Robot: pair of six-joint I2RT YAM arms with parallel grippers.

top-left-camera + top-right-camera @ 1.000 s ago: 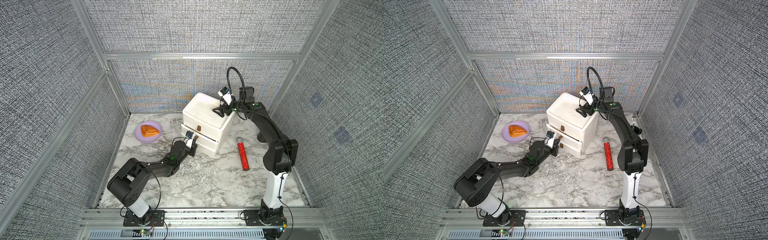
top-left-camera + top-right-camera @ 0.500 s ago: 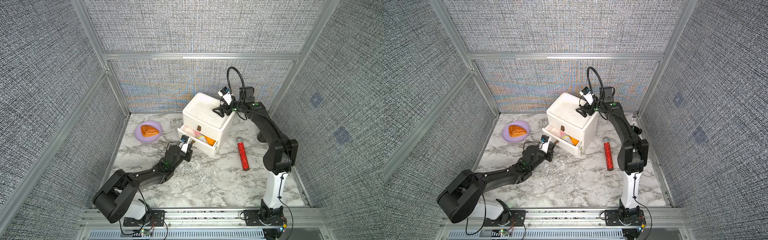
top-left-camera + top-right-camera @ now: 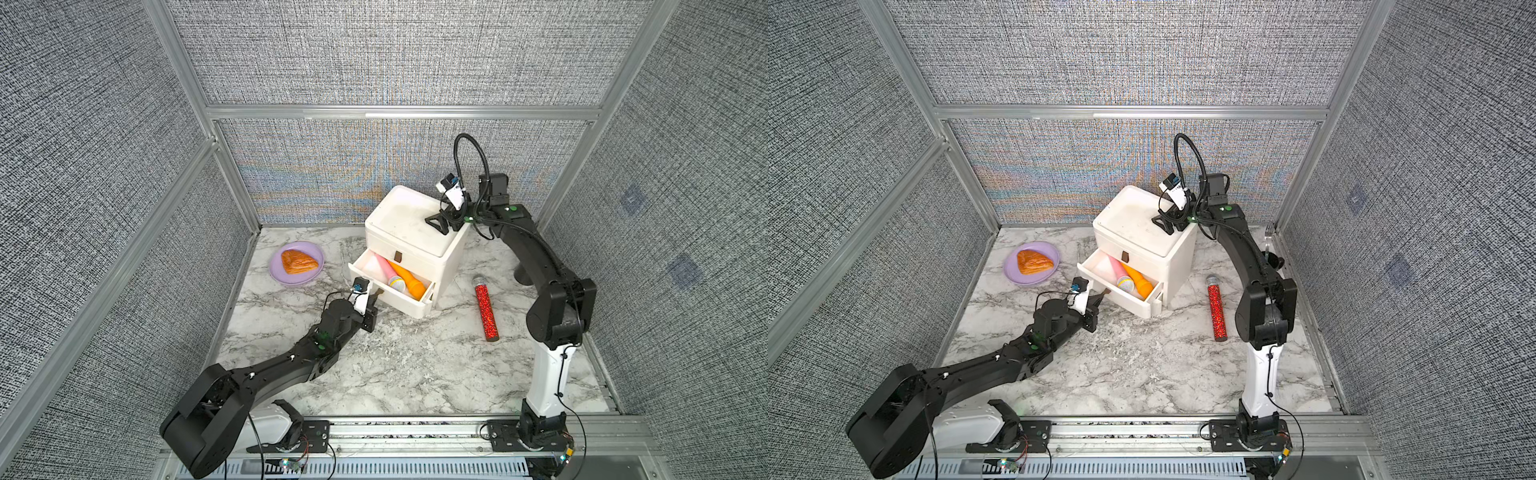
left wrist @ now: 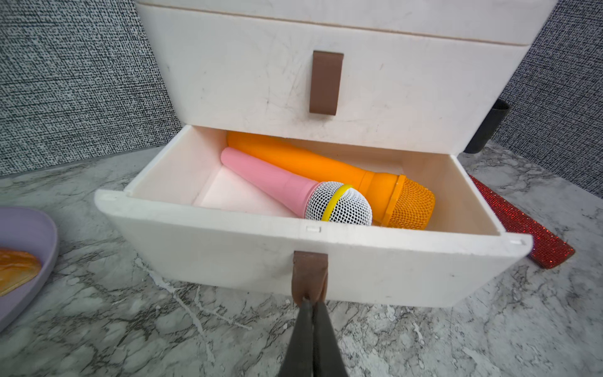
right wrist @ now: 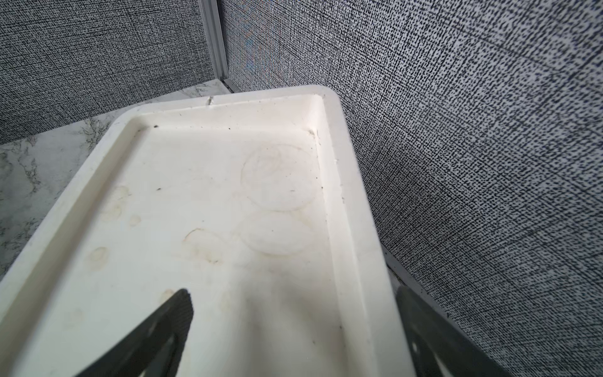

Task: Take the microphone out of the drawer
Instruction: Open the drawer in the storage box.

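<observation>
Pressed together, the jaws of the left arm (image 3: 316,336) pinch the brown strap handle (image 4: 310,274) of the middle drawer (image 4: 228,248), which stands open above the marble desk (image 3: 395,365). Just beyond those jaws, inside the drawer, a pink microphone (image 4: 293,189) lies touching an orange microphone (image 4: 326,166). The right arm (image 3: 536,257) holds its jaws spread wide astride a rim of the white cabinet (image 5: 228,212) top. A red glitter microphone (image 3: 485,307) lies on the desk, well apart from both pairs of jaws.

Both top views look down from high at the front, sharing the whole marble tabletop (image 3: 415,374). Left wrist view faces the open drawer (image 4: 228,254) closely; right wrist view overlooks the cabinet (image 5: 195,202) top.
</observation>
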